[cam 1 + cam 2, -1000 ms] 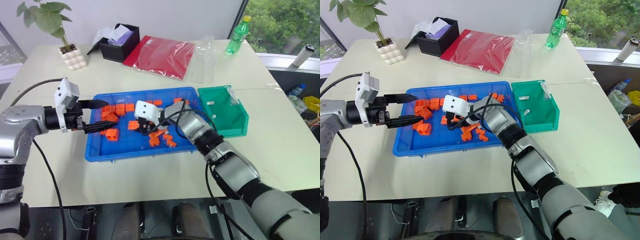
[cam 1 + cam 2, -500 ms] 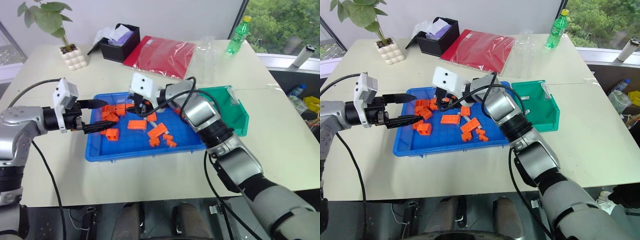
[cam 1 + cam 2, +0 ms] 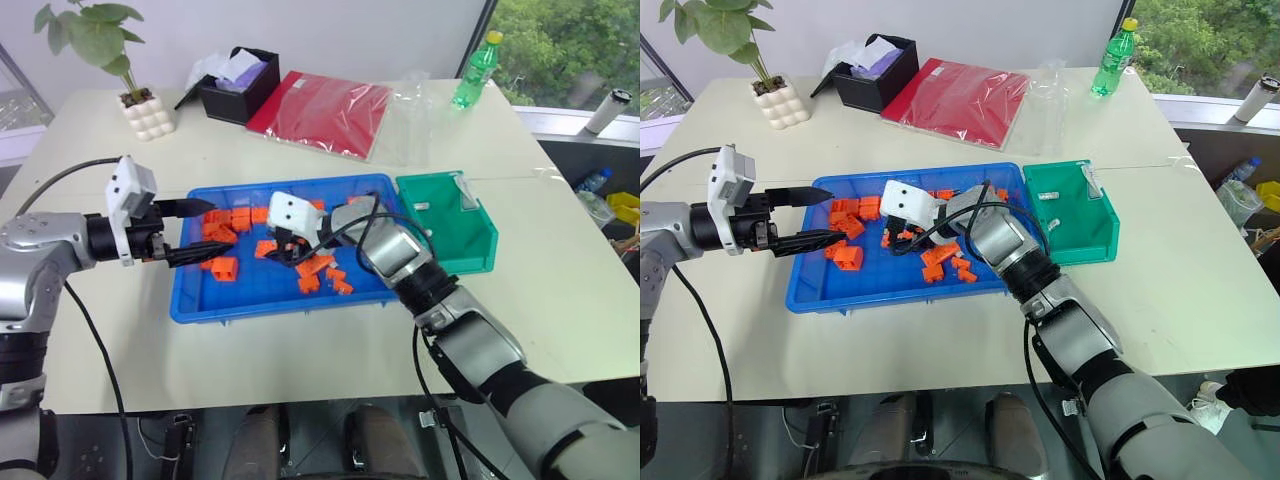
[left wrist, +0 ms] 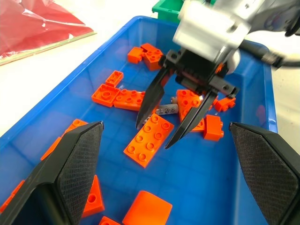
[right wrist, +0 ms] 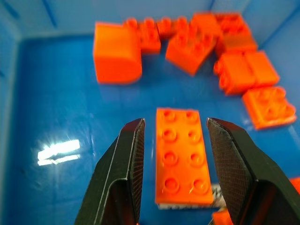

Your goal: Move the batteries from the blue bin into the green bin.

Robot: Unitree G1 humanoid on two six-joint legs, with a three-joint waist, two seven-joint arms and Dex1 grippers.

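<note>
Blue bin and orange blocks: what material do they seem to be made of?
The blue bin looks like glossy moulded plastic: its floor mirrors a bright light patch. The orange blocks seem hard plastic too, smooth with a slight sheen, with round moulded studs on top.

No readable text, label, brand, number or sign anywhere. Green bottle (image 3: 474, 70) at far table edge: label too small to read. Battery (image 4: 167, 109) in blue bin (image 4: 61, 112): faint dark print on casing, illegible.
</note>
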